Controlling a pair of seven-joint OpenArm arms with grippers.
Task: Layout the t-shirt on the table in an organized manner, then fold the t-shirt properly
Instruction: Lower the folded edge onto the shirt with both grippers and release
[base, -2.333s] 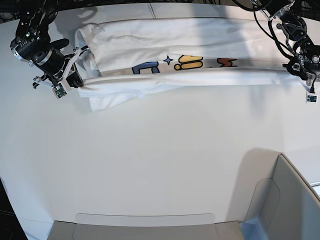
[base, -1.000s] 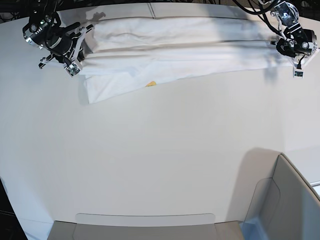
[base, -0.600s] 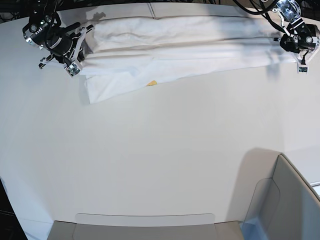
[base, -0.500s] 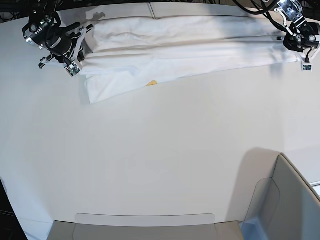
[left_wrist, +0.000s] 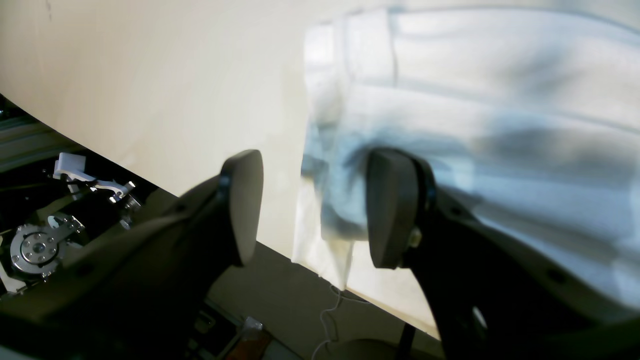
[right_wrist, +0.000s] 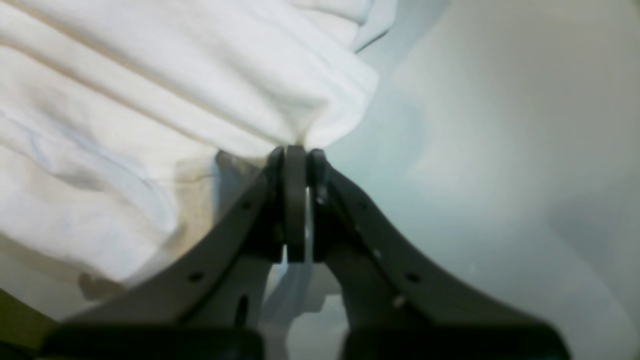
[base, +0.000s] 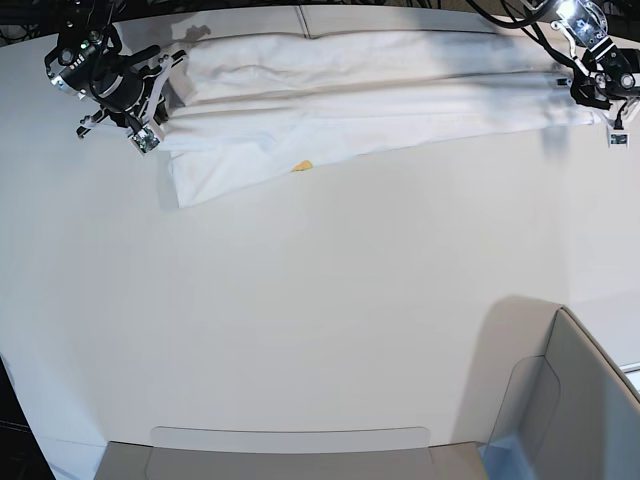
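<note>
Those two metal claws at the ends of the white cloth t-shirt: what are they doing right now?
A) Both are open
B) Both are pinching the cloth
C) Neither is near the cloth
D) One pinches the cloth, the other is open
D: the right gripper is shut on a bunched edge of the white cloth t-shirt, while the left gripper has its jaws spread apart with the shirt's end loose between them.

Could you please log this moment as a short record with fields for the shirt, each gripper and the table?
shirt: t-shirt folded lengthwise into a long band at the table's far edge, one flap spread toward the near side at the right gripper's end
left gripper: open, jaws apart, at the shirt's end
right gripper: shut on a bunch of shirt cloth
table: white, bare in front of the shirt
</note>
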